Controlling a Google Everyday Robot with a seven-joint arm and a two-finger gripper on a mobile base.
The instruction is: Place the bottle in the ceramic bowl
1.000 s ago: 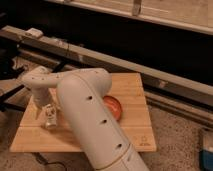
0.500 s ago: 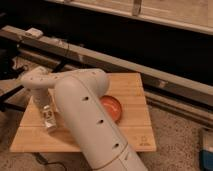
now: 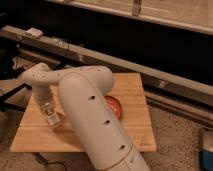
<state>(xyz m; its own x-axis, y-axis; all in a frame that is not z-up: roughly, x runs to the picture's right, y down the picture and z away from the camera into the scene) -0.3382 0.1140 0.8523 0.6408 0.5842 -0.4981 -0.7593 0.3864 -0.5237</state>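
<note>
Small white plastic bottle (image 3: pixel 52 120) sits low over left part of light wooden board (image 3: pixel 135 85), right at gripper (image 3: pixel 49 114) — gripper clamps it. Round reddish-orange ceramic bowl (image 3: pixel 115 106) is apart to right, half hidden by white arm (image 3: pixel 95 120). I would lift first, carry over rim, release low — no drop from height.
</note>
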